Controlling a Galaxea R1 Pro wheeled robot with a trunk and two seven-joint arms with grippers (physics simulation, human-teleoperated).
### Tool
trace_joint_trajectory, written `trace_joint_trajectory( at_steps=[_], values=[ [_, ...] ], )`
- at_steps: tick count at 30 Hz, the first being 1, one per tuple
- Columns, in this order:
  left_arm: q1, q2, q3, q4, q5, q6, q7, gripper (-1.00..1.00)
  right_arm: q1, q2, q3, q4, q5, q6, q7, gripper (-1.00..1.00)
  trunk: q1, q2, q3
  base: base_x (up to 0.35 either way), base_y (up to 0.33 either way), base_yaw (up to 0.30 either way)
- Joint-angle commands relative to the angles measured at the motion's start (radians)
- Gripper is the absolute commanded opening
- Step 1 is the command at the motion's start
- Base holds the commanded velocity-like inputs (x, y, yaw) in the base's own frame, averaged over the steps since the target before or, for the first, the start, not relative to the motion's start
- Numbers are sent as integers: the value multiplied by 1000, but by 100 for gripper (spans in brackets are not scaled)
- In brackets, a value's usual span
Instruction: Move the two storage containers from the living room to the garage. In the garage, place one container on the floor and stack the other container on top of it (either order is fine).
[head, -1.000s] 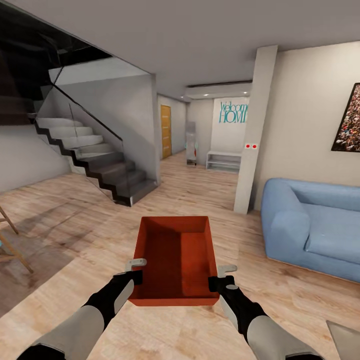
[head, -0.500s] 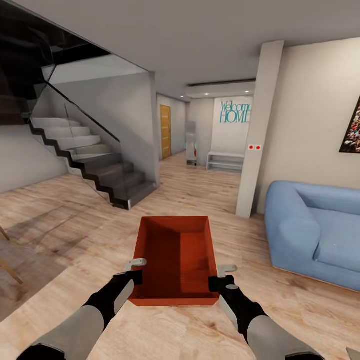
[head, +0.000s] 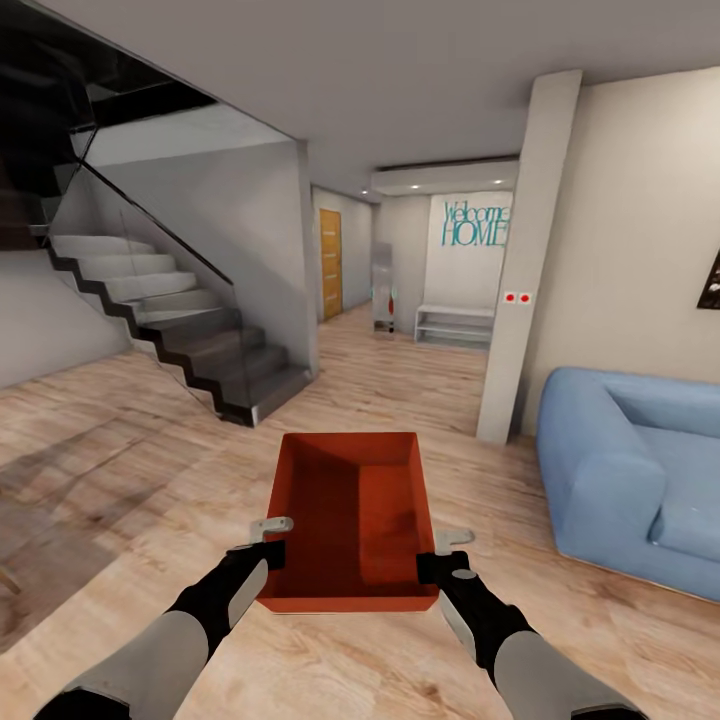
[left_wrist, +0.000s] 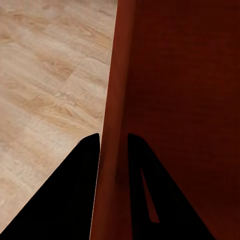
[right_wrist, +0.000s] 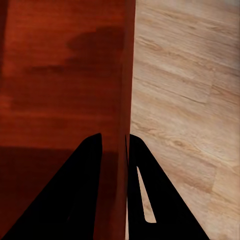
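Storage container (head: 350, 520), orange-red, open-topped, empty, carried level in front of the trunk above the wood plank floor (head: 120, 480), still in the living room. Left gripper (head: 268, 540) pinches the left long wall near its nearer end, one finger inside, one outside; right gripper (head: 446, 552) does the same on the right wall (wrist views show each pair of fingers parted astride the thin rim). Likely light and stiff, but smooth-walled, so it could slip or twist; the opposed rim grips suit it. Both forearms reach forward, roughly parallel, wrists level. Beyond: blue sofa (head: 630, 490) to the right, staircase (head: 170, 320) to the left, hallway with a yellow door (head: 331, 262) ahead.
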Motion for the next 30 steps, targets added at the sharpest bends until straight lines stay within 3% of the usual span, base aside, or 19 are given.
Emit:
trace_joint_trajectory(
  at_steps=[1,24,30],
  values=[
    [-2,2,37,-5,-16,7,15,-100,0,-1,16,-1,-7,8,-7,-100,1,-1,-1,319,0,0],
    [-2,1,37,-5,-16,7,14,-100,0,-1,16,-1,-10,7,-7,-100,1,-1,-1,319,0,-1],
    [-2,1,37,-5,-16,7,15,-100,1,0,16,1,-9,9,-7,-100,1,-1,-1,319,0,-189]
  ],
)
